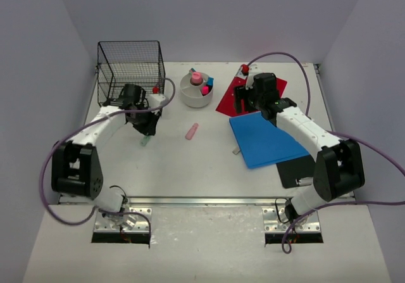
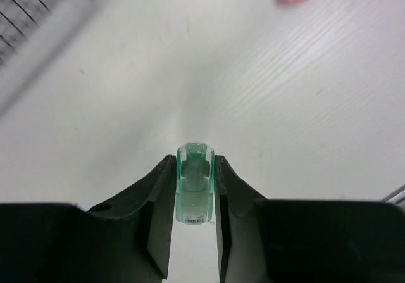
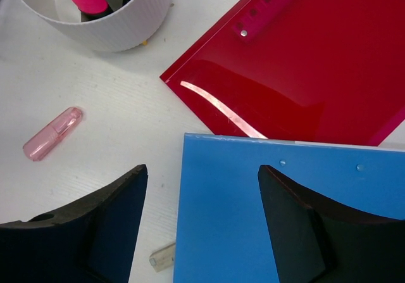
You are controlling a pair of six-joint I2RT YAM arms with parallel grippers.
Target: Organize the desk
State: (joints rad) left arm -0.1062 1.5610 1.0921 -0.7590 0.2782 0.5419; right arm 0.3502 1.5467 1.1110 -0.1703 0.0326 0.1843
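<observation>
Wire basket: black mesh, behind the left claw; no contents can be made out.

Left claw: clenched on a translucent green tube; both fingers press its sides; the tube lies along the gap, low over the tabletop.

Pen cup: white, round, ribbed wall; behind and to the right of the left claw; holds a pink highlighter standing upright and a blue item beside it.

Translucent pink tube: lying flat, loose, between the two claws.

Right claw: released, nothing between the fingers; it hangs over the far left corner of a blue folder; a red folder lies just beyond it.

The desk: off-white, flat, rectangular; it lies under both claws; silver rail on the front edge; pale lavender walls on three sides.

Views: only the right wrist view shows the red folder's row of rivets; both it and the top view show a small pale strip tucked under the blue folder's edge; only the left wrist view shows a printed label on the green tube's near end; only the top view shows a black folder under the blue one.
</observation>
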